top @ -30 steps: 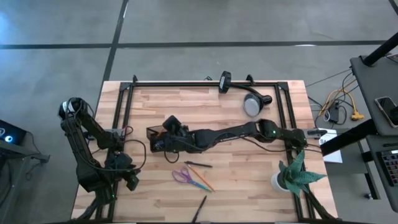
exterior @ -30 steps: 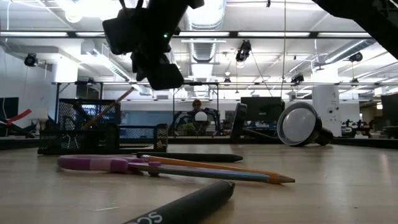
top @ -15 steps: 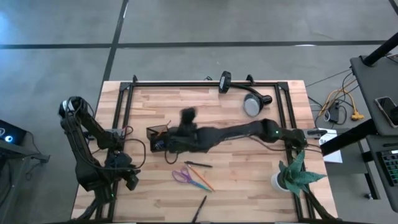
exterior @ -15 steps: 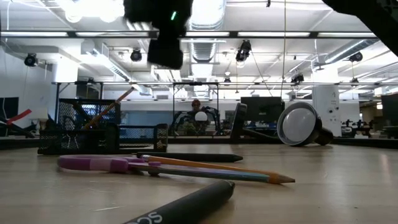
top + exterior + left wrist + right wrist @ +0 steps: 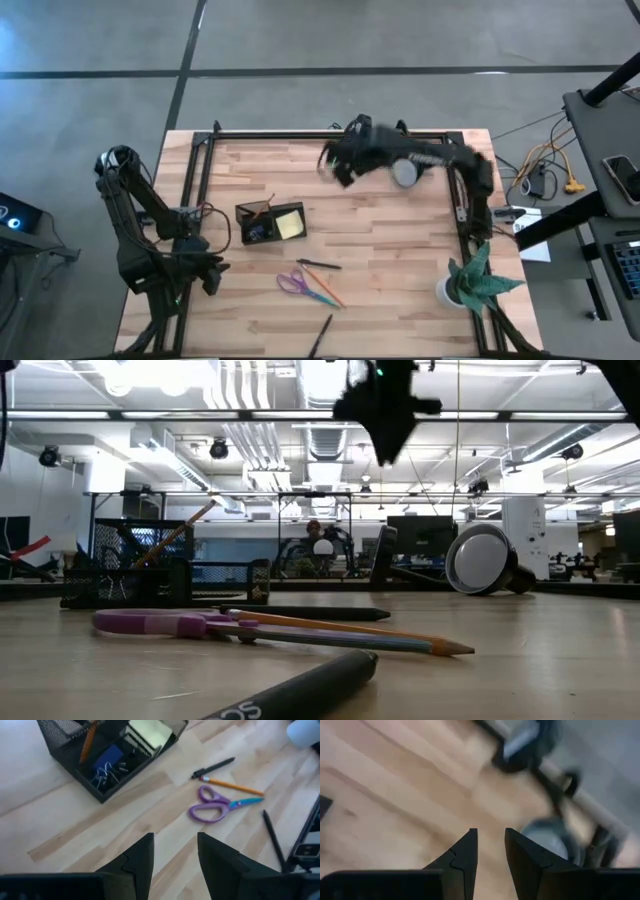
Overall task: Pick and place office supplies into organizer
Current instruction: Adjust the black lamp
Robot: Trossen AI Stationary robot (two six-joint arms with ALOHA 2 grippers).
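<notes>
Four supplies are lying loose on the table (image 5: 400, 300), all on one side of the organizer. Which arm is sitting nearer? — Ana

Left one. The left gripper (image 5: 175, 837) is hovering near the organizer on that same side, fingers parted and empty. The right gripper (image 5: 490, 832) is hanging well off on the organizer's lamp side, fingers narrowly parted, nothing between them. — Ben

And the purple-handled scissors (image 5: 215, 805)? — Ana

Lying flat, largest of the loose lot, handles toward the organizer and blades pointing away from it. The left gripper is facing them across bare wood. — Ben

The rest? — Ana

An orange pencil (image 5: 232, 786) is running alongside the scissors on the organizer side; a black pen (image 5: 212, 768) is lying between that and the organizer; a second black pen (image 5: 272, 837) is lying farthest from it. Inside the organizer, a yellow sticky-note pad (image 5: 291, 225) is filling one compartment, and paper clips (image 5: 102, 772) are showing in another. — Ben

Anything unclear? — Ana

I cannot tell whether pencil and scissors are touching. The right gripper is blurring from above, and the farthest pen is partly cut off by the left arm's own body. — Ben
</notes>
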